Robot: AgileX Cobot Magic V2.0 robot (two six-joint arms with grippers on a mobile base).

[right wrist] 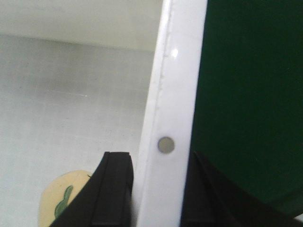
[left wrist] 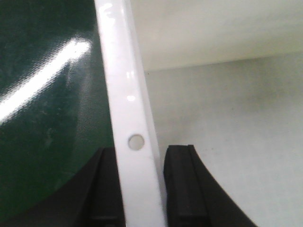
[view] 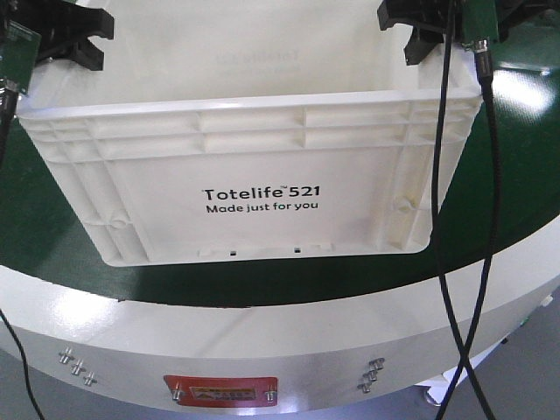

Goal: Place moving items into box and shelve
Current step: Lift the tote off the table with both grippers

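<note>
The box (view: 262, 157), white, ribbed, black-lettered, stands upright, long axis across the table (view: 52, 236) beneath it; left tool (left wrist: 139, 189) and right tool (right wrist: 158, 189) each clamp an end rim, yellow item (right wrist: 53, 196) inside

The box (view: 262, 149) carries black print on its front wall: "Totelife 521", with "Made just for you" beneath. Faint lettering on its far inner wall is illegible. A red label (view: 220, 390) on the white base (view: 289, 328) is too blurred to read.
</note>
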